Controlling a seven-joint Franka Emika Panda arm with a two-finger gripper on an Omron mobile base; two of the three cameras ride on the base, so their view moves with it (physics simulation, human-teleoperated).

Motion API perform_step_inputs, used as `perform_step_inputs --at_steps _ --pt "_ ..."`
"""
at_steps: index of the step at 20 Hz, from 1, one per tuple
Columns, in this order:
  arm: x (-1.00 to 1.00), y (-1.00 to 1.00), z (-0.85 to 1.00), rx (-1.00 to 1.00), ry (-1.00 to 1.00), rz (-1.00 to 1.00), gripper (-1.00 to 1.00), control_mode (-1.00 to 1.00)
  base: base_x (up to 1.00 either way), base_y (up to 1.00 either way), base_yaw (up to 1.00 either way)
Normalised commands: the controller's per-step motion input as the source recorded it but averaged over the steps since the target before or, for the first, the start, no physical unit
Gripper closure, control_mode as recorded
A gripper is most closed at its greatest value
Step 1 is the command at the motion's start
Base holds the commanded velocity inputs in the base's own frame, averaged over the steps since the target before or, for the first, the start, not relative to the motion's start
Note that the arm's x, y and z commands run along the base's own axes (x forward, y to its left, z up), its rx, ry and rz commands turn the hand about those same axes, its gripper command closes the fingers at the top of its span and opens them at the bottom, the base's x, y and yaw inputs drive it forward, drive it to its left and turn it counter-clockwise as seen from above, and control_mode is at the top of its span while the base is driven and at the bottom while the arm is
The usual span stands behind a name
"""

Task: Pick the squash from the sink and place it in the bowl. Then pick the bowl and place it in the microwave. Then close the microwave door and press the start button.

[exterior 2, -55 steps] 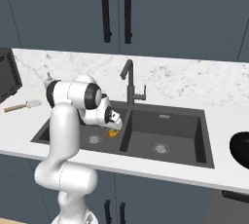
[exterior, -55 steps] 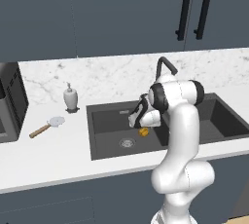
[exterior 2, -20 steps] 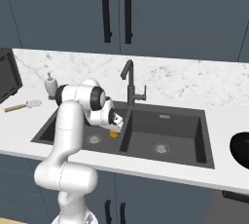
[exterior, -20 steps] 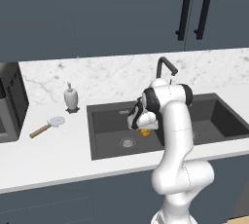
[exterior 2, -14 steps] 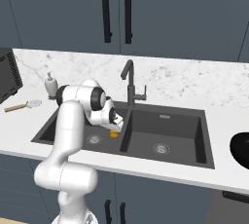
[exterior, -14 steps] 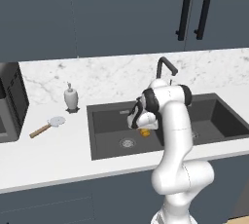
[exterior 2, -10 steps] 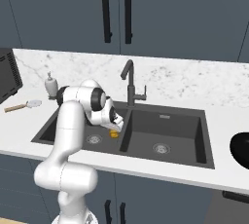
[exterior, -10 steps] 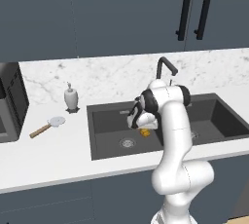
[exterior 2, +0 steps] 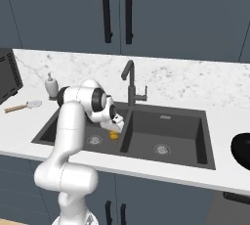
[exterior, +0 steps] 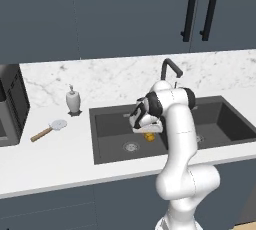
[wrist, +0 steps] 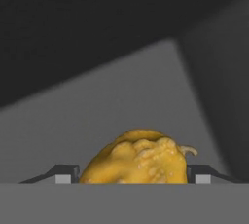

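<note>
**Squash down in the sink, fingers on both sides of it**

The sink (exterior: pixel 112 139) has the squash (exterior: pixel 149 136) in its left basin, right by the divider. The bowl (exterior 2: pixel 242 149) sits on the counter, well off to the right. The gripper (wrist: pixel 132 175) is closed on the squash.

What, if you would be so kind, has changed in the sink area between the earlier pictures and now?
The arm lowered its pincer slightly into the left basin of the sink, onto the squash, which now sits between its fingertips; whether they grip it cannot be told. The squash, faucet, soap dispenser and bowl stayed put.
</note>
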Motion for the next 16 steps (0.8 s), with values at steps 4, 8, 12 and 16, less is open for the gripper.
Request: perform_step_inputs --at_steps 4,8,12,16 --pt "-0.64 0.04 0.22 0.01 -0.04 0.00 1.00 -1.00 0.00 0.00 0.00" --pt "-0.66 0.24 0.42 0.00 -0.12 0.00 1.00 -1.00 0.00 0.00 0.00" --pt "-0.52 0.48 0.54 0.00 -0.13 0.00 1.00 -1.00 0.00 0.00 0.00" --pt "-0.35 0.44 0.78 0.00 -0.13 0.01 1.00 -1.00 0.00 0.00 0.00"
